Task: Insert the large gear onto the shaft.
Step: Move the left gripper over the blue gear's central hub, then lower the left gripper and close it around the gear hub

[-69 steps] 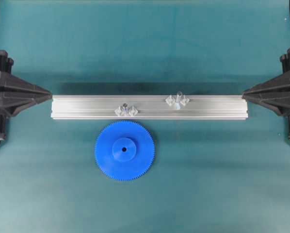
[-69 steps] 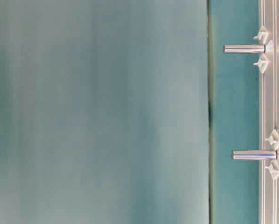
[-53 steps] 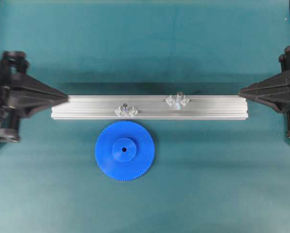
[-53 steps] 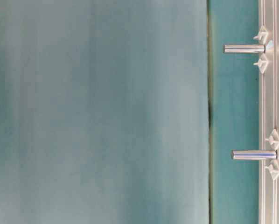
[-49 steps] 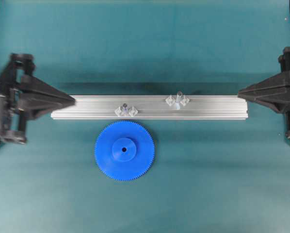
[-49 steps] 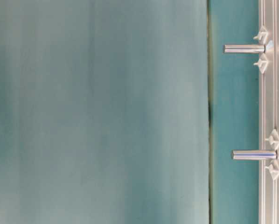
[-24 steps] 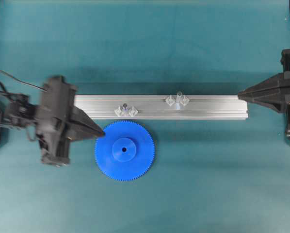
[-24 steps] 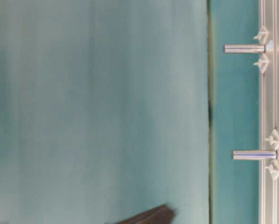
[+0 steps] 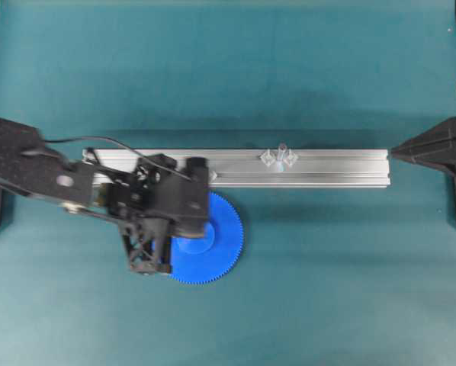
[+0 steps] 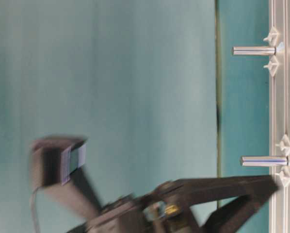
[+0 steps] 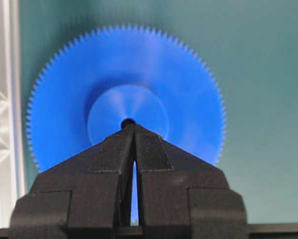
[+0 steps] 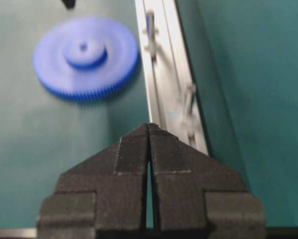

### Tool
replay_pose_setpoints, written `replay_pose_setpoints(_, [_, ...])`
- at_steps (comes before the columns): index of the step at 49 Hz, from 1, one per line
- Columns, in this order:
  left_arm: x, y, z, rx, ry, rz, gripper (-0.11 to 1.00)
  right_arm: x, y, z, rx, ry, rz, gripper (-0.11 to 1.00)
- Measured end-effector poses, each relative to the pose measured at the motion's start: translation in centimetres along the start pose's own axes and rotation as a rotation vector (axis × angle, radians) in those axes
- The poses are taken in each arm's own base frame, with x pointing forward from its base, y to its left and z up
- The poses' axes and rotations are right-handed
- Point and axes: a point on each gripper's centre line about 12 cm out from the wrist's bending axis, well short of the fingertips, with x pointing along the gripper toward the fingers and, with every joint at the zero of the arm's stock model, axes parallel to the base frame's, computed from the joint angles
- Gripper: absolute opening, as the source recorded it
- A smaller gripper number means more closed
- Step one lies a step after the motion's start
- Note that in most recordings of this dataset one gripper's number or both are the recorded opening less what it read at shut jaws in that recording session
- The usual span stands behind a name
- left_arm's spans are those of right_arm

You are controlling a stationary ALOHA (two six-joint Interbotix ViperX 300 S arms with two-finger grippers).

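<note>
The large gear (image 9: 222, 236) lies flat on the teal mat just in front of the aluminium rail; it is a bright-blue toothed disc with a raised hub (image 11: 128, 107). My left gripper (image 9: 187, 227) hangs over it, shut and empty. Its tips (image 11: 134, 125) sit at the hub's hole. The shaft (image 9: 281, 149) stands on the rail between two clear brackets, right of the gear, and shows as the upper pin (image 10: 254, 50) at table level. My right gripper (image 9: 397, 152) is shut and empty off the rail's right end. It looks along the rail at the blurred gear (image 12: 84, 57).
The aluminium rail (image 9: 327, 169) runs left to right across the mat. My left arm covers its left part and the second bracket pair there. A second pin (image 10: 264, 160) shows at table level, beside the left arm's dark fingers (image 10: 232, 187).
My left arm has swung in from the left edge to over the gear, still shut. The right gripper has drawn back a little to the right. The gear has not moved.
</note>
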Motion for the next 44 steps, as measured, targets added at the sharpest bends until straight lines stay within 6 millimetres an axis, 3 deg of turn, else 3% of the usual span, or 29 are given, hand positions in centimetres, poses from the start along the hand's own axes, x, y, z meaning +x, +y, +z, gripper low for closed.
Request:
replay_pose_setpoints(22, [3.4, -0.1, 0.3, 0.003, 0.18, 0.02, 0.0, 0.2, -0.1, -1.4, 0.002, 0.064, -0.005, 0.01])
replay_pose_setpoints(44, [3.8, -0.1, 0.0, 0.012, 0.216, 0.024, 0.0, 0.2, -0.1, -1.4, 0.0, 0.063, -0.006, 0.01])
